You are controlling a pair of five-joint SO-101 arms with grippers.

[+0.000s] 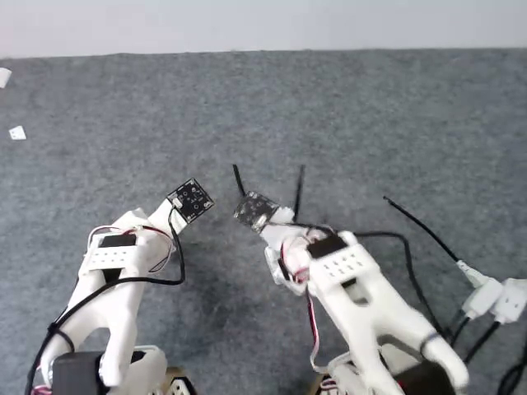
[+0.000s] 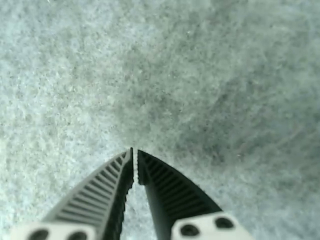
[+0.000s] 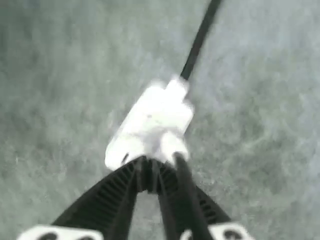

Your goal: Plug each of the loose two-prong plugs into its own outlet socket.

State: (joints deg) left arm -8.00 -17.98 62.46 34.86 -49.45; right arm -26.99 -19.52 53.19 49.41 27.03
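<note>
the right tool (image 3: 155,165) is pinched on the near end of a white plug (image 3: 150,122). the plug's black cord (image 3: 200,37) runs straight on, away from the right tool, over the grey desk (image 1: 370,115). the left tool (image 2: 135,152) is pressed together on nothing, above bare desk beside the right tool.

the grip is judged shallow, since only the tips are seen on the plug's end. the plug could be twisted or dropped if the cord is pulled taut or dragged on the rough desk. a plug turned in the grip would be brought askew to a socket, and a push could then make it slip out. the prongs cannot be made out, so their facing cannot be told, nor whether the plug is lifted off the desk.

in the high view two white pieces (image 1: 494,298) with cords are seen well apart from the right tool, near the desk's edge. it cannot be told whether they are sockets or plugs. a long carry would likely be needed, and loose cords could be snagged by the arm.
</note>
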